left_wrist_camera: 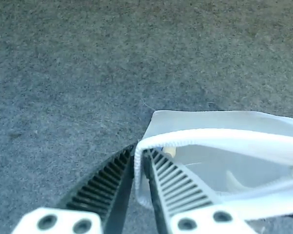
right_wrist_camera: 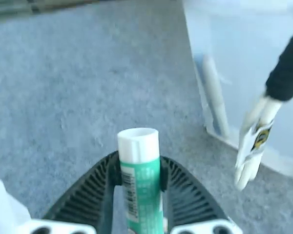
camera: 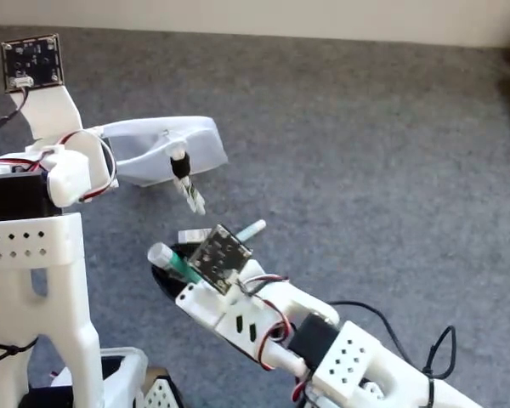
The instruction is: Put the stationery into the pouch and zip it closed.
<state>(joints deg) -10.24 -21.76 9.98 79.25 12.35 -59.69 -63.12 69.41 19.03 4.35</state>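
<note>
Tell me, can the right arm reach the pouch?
Probably yes. Bare carpet lies between the right gripper, shut on the glue stick, and the pouch, whose edge the left gripper pinches. A black-and-white piece at the pouch may get in its way.

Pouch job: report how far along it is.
Done: a pale pen-like item seems to lie inside the pouch. In hand: the left claw pinches the pouch's rim, the right claw grips a glue stick, apart from the pouch. Left to do: glue stick in, then the white block and pale stick by the right claw, then zipping; the mouth gapes open.

White pouch [left_wrist_camera: 210,121] rim between tight jaws
</note>
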